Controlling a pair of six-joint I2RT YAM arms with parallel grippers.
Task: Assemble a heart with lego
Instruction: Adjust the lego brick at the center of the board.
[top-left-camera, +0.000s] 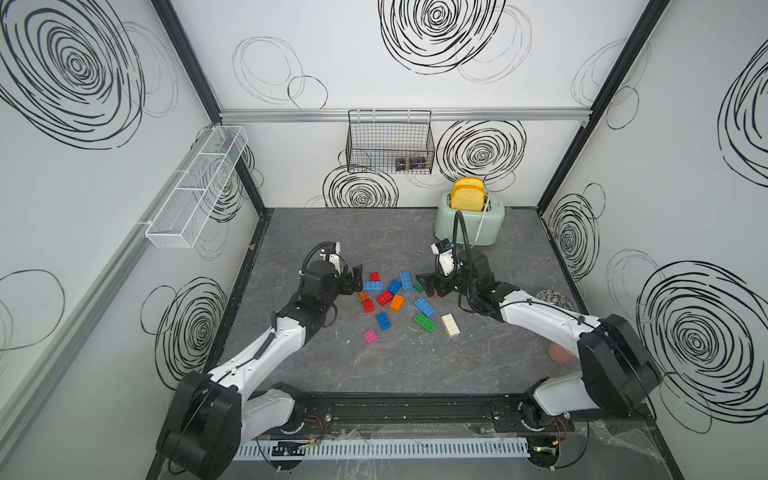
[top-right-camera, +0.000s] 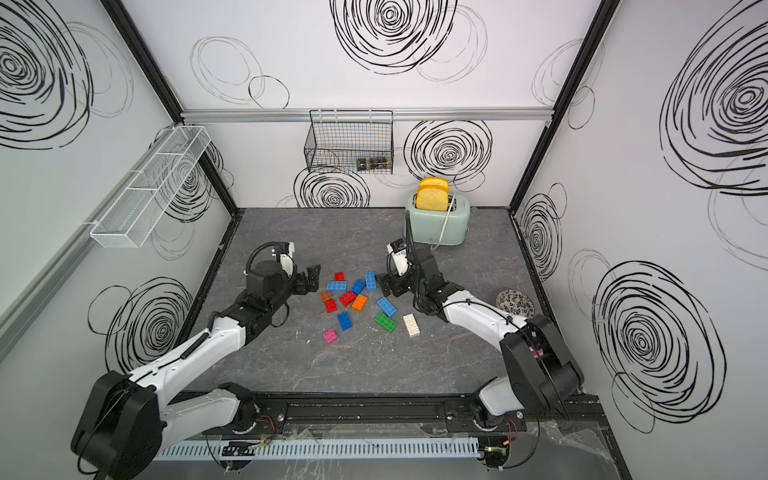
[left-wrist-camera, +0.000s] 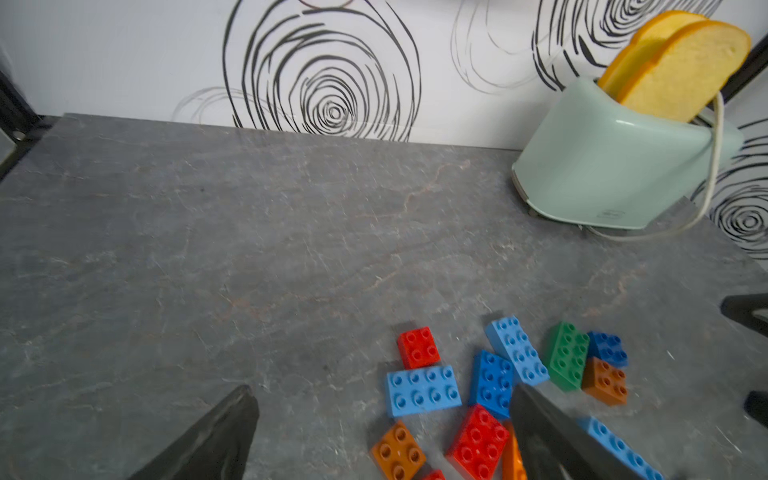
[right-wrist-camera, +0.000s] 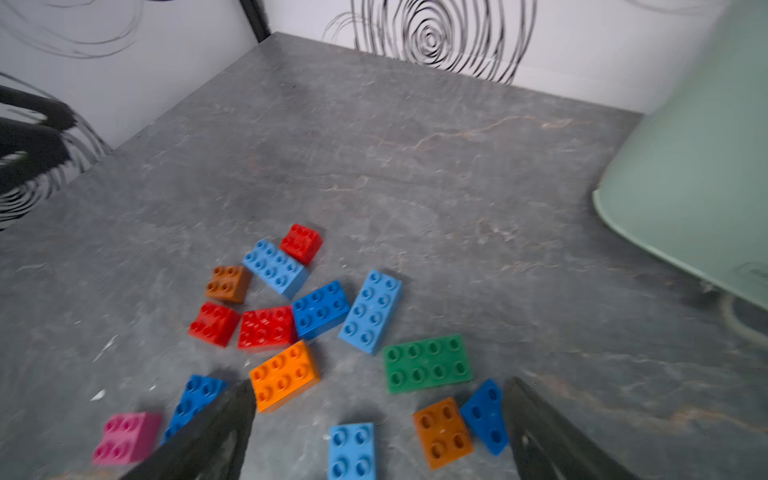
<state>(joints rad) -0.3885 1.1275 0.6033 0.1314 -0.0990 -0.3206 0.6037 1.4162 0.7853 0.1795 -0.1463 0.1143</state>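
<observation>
Desk: Anything hidden?
Operator: My right gripper (top-left-camera: 428, 286) partly masks lego bricks (top-left-camera: 397, 303) strewn mid-table (top-left-camera: 415, 374). Countable: three red bricks (top-left-camera: 384, 298), one pink brick (top-left-camera: 370, 335), one white brick (top-left-camera: 450, 325). It and my left gripper (top-left-camera: 352, 280) gape, empty.

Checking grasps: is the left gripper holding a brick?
No, the left gripper is open, with its jaws wide apart and empty.

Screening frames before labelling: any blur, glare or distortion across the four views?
Right wrist view: motion blur throughout, studs smeared on the middle red brick and pink brick. Left wrist view: sharp, studs crisp on the light blue brick. Both top views: sharp, even light, soft shadows, no glare on the table; wide-angle, corner post leans outward.
</observation>
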